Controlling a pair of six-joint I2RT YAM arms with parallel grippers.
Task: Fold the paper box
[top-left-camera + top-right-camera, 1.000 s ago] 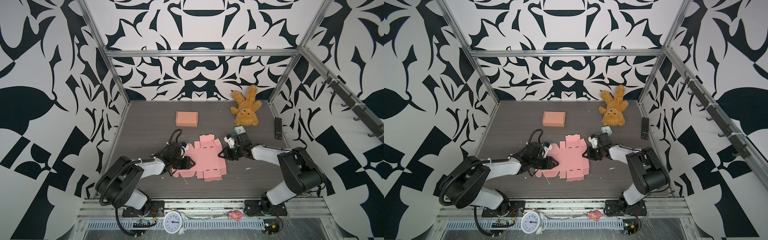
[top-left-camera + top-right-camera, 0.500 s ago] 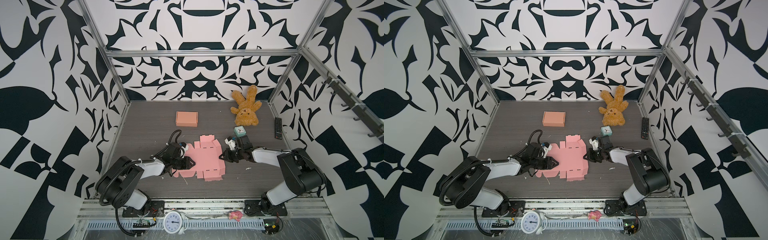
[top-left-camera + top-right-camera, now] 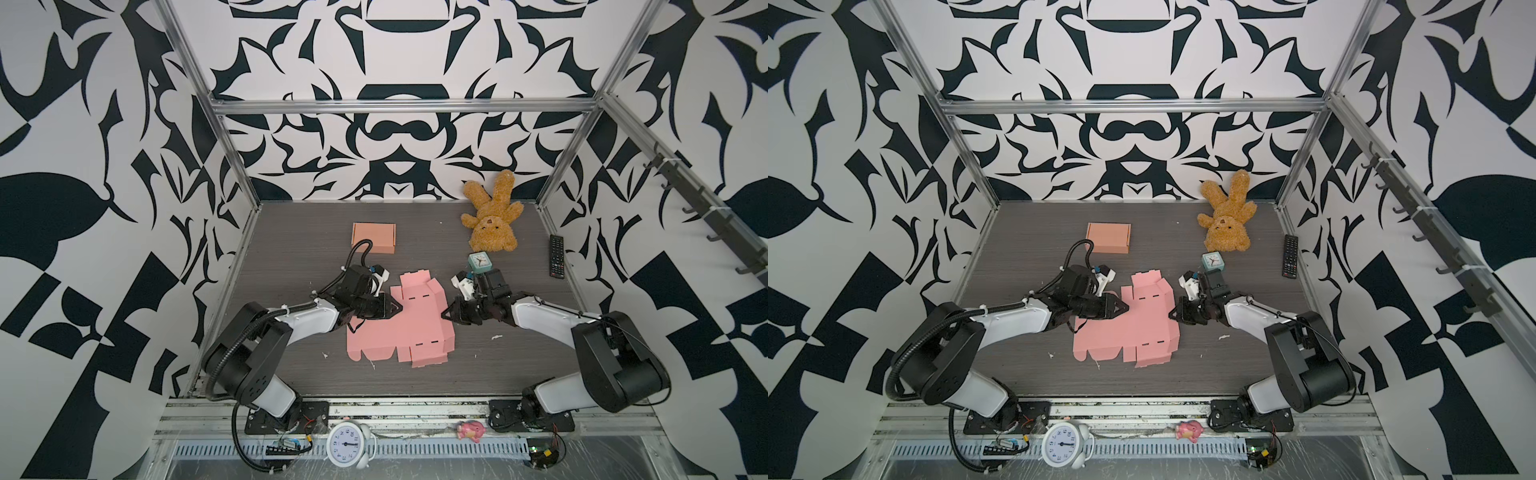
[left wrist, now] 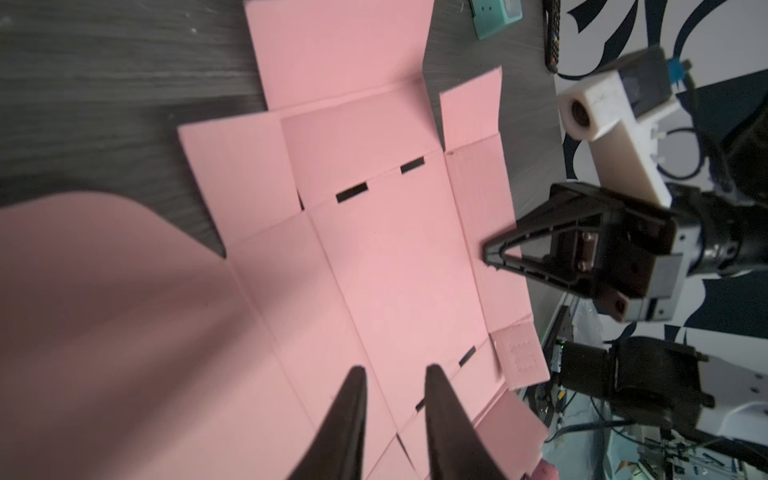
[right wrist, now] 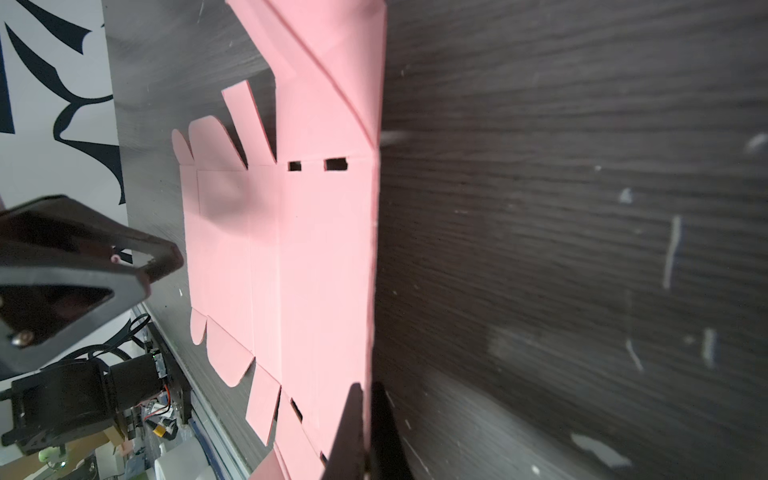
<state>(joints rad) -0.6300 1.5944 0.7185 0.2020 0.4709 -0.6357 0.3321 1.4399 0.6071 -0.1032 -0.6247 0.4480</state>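
A pink box [image 3: 399, 328], a flat unfolded cut-out, lies in the middle of a dark wood-grain counter [image 3: 291, 257], between two robot arms that reach in from the near edge. The left end effector [image 3: 397, 309] is over the box's left part with its jaws slightly apart and nothing between them. It is moving toward the far side, raised clear of the card. The right end effector [image 3: 446, 312] is closed on the thin edge of the box's right side flap. The right wrist view shows its fingers [image 5: 353, 432] pinching that pink edge, probably so the flap can be raised along its crease into a wall. The end flaps on the far side appear to stand a little off the counter. An orange box [image 3: 374, 237], already folded, rests well apart near the back left. A teddy [image 3: 490, 224] lies in the back right corner, and a remote [image 3: 556, 255] lies by the right wall. A small teal clock [image 3: 478, 263] stands just behind the right arm's wrist, the one thing close enough to be knocked if that arm swings back. A white alarm clock [image 3: 347, 444] and a pink toy [image 3: 469, 430] sit on the front rail, off the counter. Nothing lies on the box or between the two end effectors.
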